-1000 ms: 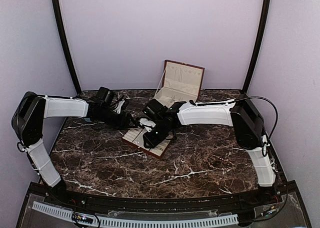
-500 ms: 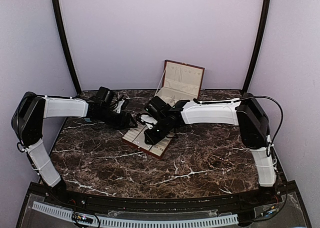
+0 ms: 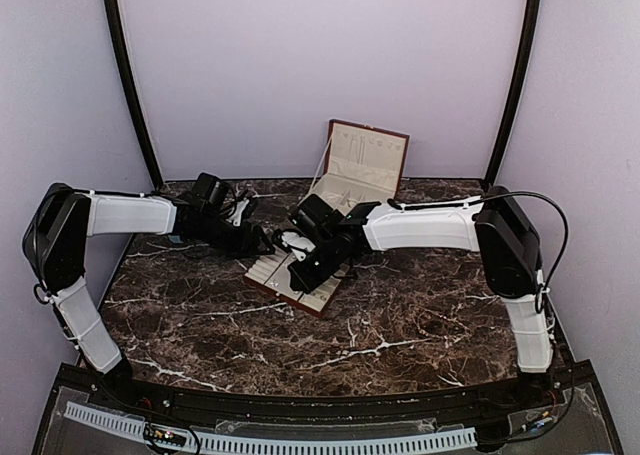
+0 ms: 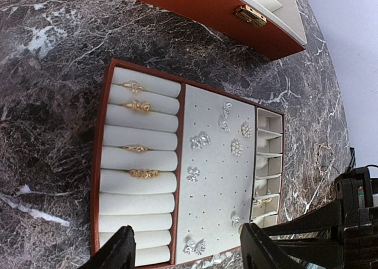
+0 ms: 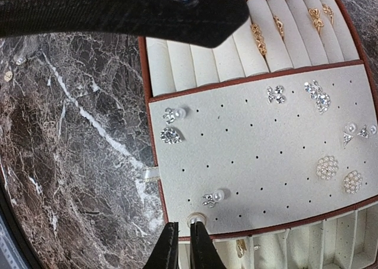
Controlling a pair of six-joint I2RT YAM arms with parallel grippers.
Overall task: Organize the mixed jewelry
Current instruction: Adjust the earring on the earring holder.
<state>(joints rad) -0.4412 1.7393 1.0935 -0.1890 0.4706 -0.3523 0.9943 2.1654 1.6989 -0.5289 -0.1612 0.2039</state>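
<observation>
at the near edge of the tray's earring pad [image 5: 266, 162], the right hand [image 5: 184, 226] stood with its fingers nearly pressed together, only a slit between them. a pearl stud [image 5: 196, 220] sat right at one fingertip. could not tell whether it was pinched or merely touched.

judged step: picking or seating a single stud on the perforated pad. the next move would call for a fine, straight vertical motion, since the piece is tiny and sits at the pad's edge. a slip could drop it into the compartments or onto the marble.

left hand [image 4: 189, 230] hovered above the tray, fingers spread wide, nothing between them.

the mixed jewelry [image 5: 319, 96] lay mostly in the tray [image 4: 95, 180]:
- ring rolls: four gold rings [image 4: 137, 106] tucked in, several rolls bare.
- pad: a scatter of sparkly and pearl studs.
- small compartments [image 4: 267, 162]: mostly bare, one holding a gold piece [image 4: 260, 202].

a few pieces lay outside the tray. a thin chain [image 4: 322, 158] lay on the tabletop [image 3: 300, 345] near the compartment side. a gold speck [image 5: 7, 75] lay on the marble well apart from the tray.

red-brown hinged box [image 3: 365, 165] stood open behind the tray, lid up, cream lining. contents too small to tell.

judged progress: well along, with loose items left to place.
</observation>
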